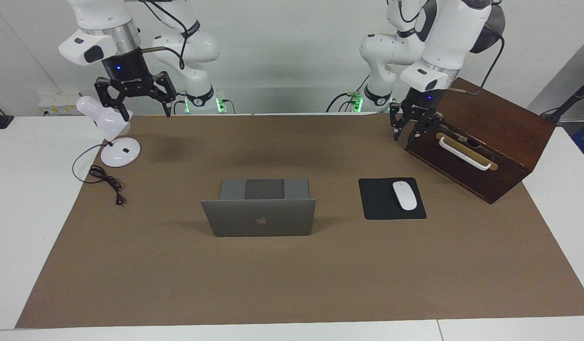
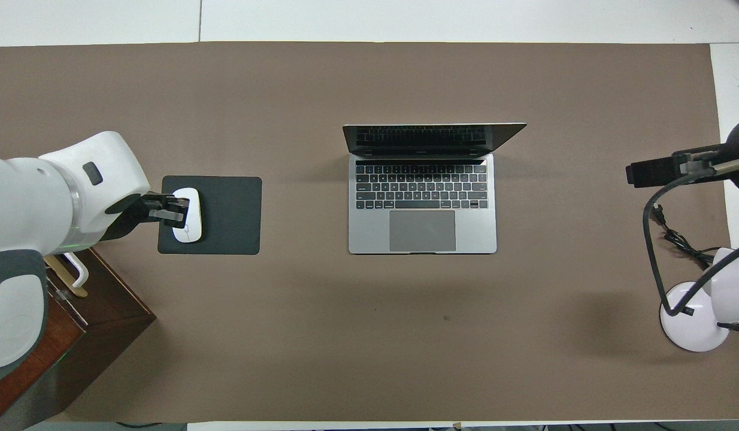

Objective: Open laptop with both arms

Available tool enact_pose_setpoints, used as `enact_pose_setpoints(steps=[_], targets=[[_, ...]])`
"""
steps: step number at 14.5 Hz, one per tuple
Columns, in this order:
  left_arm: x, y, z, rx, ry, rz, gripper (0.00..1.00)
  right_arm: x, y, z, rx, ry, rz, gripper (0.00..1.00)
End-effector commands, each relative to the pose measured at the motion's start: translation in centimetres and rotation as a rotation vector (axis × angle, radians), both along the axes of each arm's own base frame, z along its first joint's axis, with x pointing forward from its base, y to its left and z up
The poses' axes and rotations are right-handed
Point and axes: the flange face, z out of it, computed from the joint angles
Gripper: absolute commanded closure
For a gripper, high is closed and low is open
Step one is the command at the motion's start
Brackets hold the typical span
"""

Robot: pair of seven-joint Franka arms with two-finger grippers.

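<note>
The silver-grey laptop [image 1: 259, 219] [image 2: 422, 203] stands in the middle of the brown mat. Its lid is raised roughly upright, and its keyboard and dark screen face the robots. Neither gripper touches it. My left gripper [image 1: 404, 136] [image 2: 173, 210] hangs in the air at the left arm's end of the table, close to the wooden box's corner, its fingertips apart and holding nothing. My right gripper [image 1: 147, 113] is up high over the mat's edge beside the lamp. It is open wide and empty.
A black mouse pad [image 1: 382, 210] with a white mouse [image 1: 404, 195] lies beside the laptop toward the left arm's end. A dark wooden box [image 1: 481, 137] with a white handle sits next to it. A white desk lamp [image 1: 116, 152] and black cable [image 1: 105, 177] sit at the right arm's end.
</note>
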Motion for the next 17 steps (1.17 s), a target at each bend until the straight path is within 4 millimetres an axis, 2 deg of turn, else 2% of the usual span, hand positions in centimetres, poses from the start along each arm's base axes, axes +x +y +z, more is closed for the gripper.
enact_pose_setpoints(steps=[1,3,6,8,11,15,17], targets=[[0.0,2.3,0.6,0.021,0.01,0.034,0.0,0.9,-0.5,-0.3,-0.009,0.02,-0.015,0.0],[0.2,4.0,0.9,0.022,0.02,0.072,0.0,0.9,-0.5,-0.5,-0.008,0.022,-0.014,0.0],[0.9,7.3,2.5,0.024,0.017,0.134,0.0,1.0,-1.0,-0.4,-0.007,0.022,-0.025,0.0],[1.2,8.7,2.7,0.044,0.016,0.155,0.0,0.9,-1.1,-0.4,-0.006,0.025,-0.028,0.0],[2.1,9.3,3.5,0.052,0.017,0.163,0.0,0.8,-1.1,-0.5,-0.006,0.03,-0.028,0.0],[3.5,9.9,5.8,0.051,0.046,0.173,0.0,0.8,-1.5,-0.5,-0.006,0.031,-0.036,0.0],[4.0,9.9,5.7,0.049,0.071,0.173,0.0,0.8,-1.6,-0.5,-0.006,0.033,-0.038,0.0]])
